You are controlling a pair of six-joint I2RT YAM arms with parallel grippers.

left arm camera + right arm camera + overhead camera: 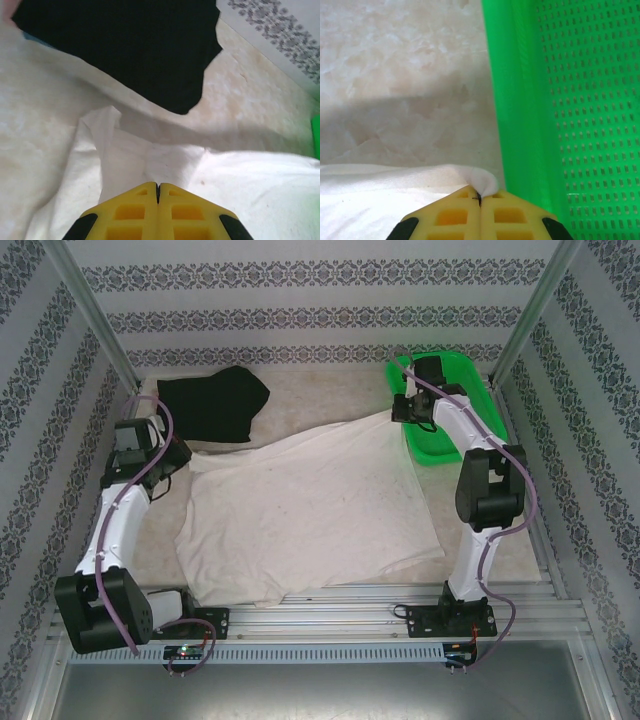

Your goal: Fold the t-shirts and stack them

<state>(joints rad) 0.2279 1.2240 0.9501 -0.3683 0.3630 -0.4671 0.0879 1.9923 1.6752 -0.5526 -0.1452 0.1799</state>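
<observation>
The cream-white t-shirt point(310, 510) lies spread over the middle of the table. Behind its left side, the black t-shirt point(215, 400) lies folded flat at the back left. My left gripper point(178, 458) is at the white shirt's left far corner. In the left wrist view its jaws point(158, 186) are shut, with white cloth point(125, 160) tented up to their tips and the black shirt point(135, 45) beyond. My right gripper point(398, 410) is at the shirt's far right corner. It is shut point(479, 196) on a small pinch of white cloth point(485, 181).
A bright green mesh basket point(440, 445) stands at the back right, its wall point(520, 100) close beside my right gripper. Patterned walls enclose the table on three sides. Bare marbled tabletop point(395, 90) lies beyond the white shirt's far edge.
</observation>
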